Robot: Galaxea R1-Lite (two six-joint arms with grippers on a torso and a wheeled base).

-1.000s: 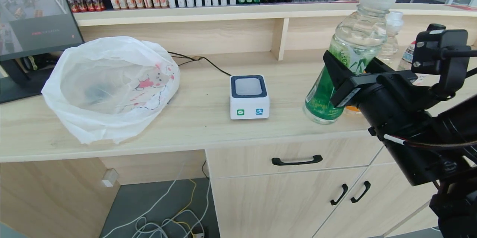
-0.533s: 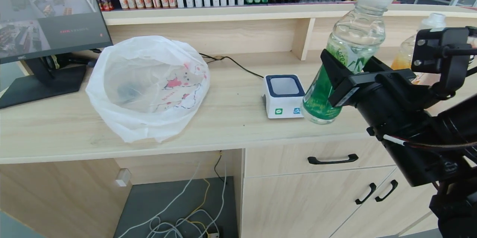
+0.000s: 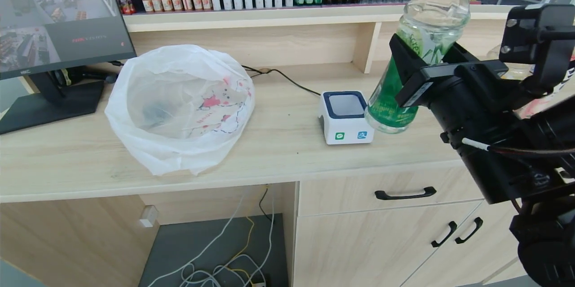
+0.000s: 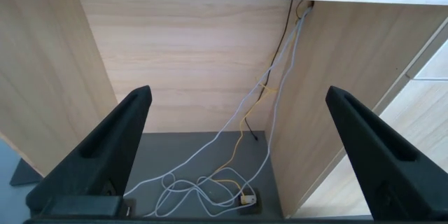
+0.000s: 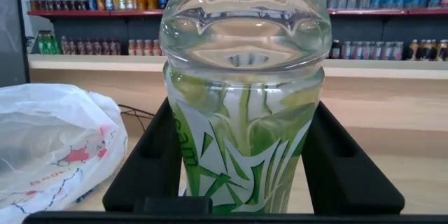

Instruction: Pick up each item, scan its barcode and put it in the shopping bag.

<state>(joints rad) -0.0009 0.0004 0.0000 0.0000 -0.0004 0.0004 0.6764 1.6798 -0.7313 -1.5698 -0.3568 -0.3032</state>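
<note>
With the bottle (image 3: 429,13) clamped upright in the right gripper (image 3: 420,71), clear of the desk (image 3: 287,152) and just to the right of the scanner (image 3: 345,116), only the pick-up was judged done, while scanning and the farther shopping bag (image 3: 179,103) were left; the left gripper (image 4: 238,105) was held wide open and empty.

Right arm (image 3: 494,143): enters from 4 o'clock in the head view, forearm angled toward 10 o'clock. Right gripper (image 3: 420,66): raised, fingers (image 5: 148,155) clamped either side of the green-labelled bottle (image 3: 431,13), which tilts with its cap toward 1 o'clock. Left gripper (image 4: 241,147): held low, jaws spread wide, nothing between them.
</note>
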